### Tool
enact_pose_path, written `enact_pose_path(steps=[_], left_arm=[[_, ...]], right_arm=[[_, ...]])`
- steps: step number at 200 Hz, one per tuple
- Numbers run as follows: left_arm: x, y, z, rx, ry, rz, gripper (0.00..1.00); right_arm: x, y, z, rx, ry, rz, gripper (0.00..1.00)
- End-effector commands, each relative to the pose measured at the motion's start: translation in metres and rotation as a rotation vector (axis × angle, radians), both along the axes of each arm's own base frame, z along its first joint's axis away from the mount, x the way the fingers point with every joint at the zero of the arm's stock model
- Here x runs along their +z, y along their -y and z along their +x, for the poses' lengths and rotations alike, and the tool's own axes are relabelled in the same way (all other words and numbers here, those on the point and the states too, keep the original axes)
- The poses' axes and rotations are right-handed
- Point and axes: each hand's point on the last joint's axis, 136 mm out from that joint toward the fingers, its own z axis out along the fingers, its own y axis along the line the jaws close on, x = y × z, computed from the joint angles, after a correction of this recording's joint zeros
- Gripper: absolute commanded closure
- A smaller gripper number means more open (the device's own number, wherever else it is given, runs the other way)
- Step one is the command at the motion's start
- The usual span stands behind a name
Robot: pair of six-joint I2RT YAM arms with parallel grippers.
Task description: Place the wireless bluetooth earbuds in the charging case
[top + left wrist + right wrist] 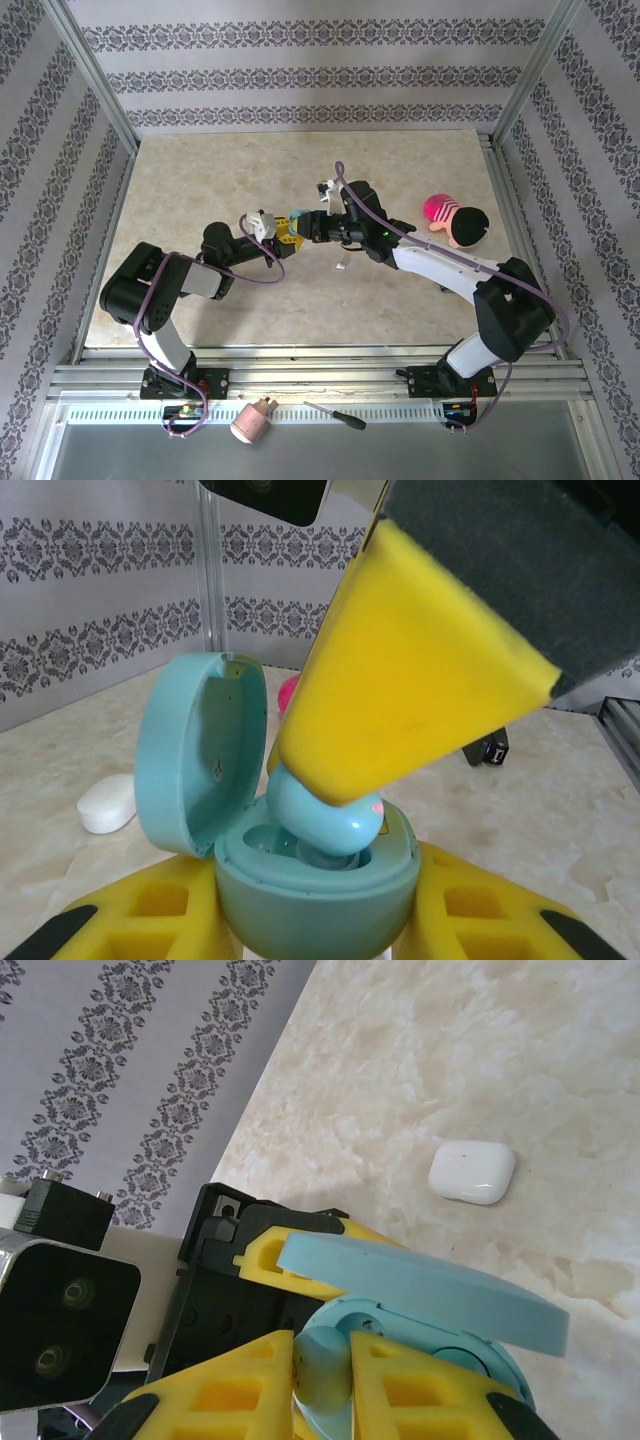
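Right jaws pinch earbud (322,1368), half hidden; left jaws clamp open case (318,898), base cut off.

Raised lid (190,760) flanks the case (320,905); surrounding table (200,180) open.

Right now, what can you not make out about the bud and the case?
- Left wrist: bud top, hidden by right jaws' pad; case bottom, cut off by the edge.
- Right wrist: bud's held end, hidden between the pads.
- Top: both too small to tell apart.
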Motion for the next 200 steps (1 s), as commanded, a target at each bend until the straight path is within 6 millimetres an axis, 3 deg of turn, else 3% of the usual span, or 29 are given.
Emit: enact_pose_path(steps=[1,78,130,171,200], left_arm=[[0.021,0.004,0.002,-0.003,0.107,-0.022,0.83],[0.016,0.002,0.005,0.016,0.103,-0.014,0.83],[0.02,0.002,0.004,0.017,0.112,-0.019,0.83],[0.019,0.002,0.005,0.024,0.111,-0.016,0.83],[0.019,0.001,0.006,0.034,0.124,-0.01,0.83]], right_arm=[[-0.005,-0.008,-0.006,0.026,-0.034,0.005,0.82],[-0.006,-0.009,-0.009,0.02,-0.058,0.035,0.78],[-0.013,0.006,-0.003,-0.04,-0.047,-0.015,0.59],[0.002,0.015,-0.004,-0.047,0.004,-0.023,0.52],[0.017,0.018,-0.01,-0.021,0.061,-0.008,0.41]])
